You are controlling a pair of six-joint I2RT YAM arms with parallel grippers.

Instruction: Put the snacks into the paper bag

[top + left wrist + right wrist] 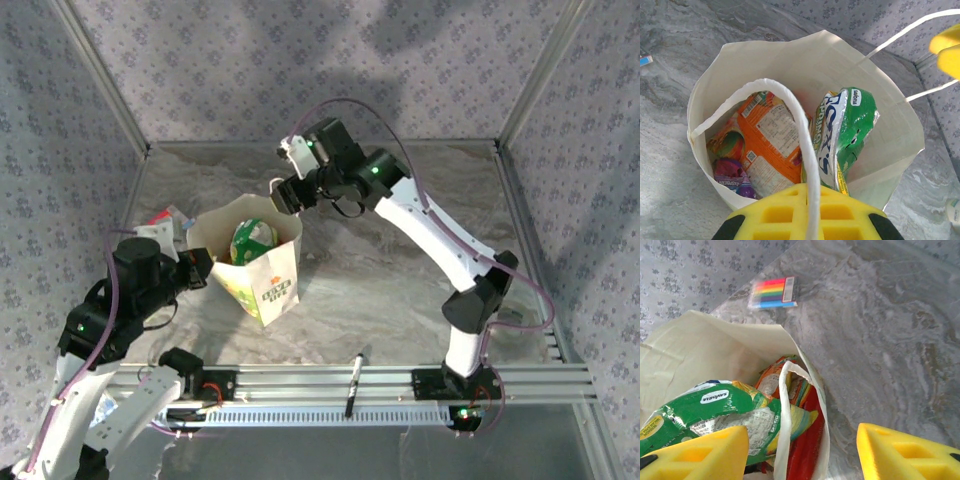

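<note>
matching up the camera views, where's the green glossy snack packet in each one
top external: green glossy snack packet left of centre, inside the open top of the cream-white paper bag.
left wrist: the packet right of centre, standing in the bag, right of the white loop handle.
right wrist: the packet lower left, in the bag's mouth.
shared landmark: the bag's rim around the packet.

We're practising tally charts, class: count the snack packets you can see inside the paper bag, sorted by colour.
Green packet: 1
Orange packet: 1
Orange-pink packet: 1
Purple packet: 1
Red packet: 1
Total in the paper bag: 5
</note>
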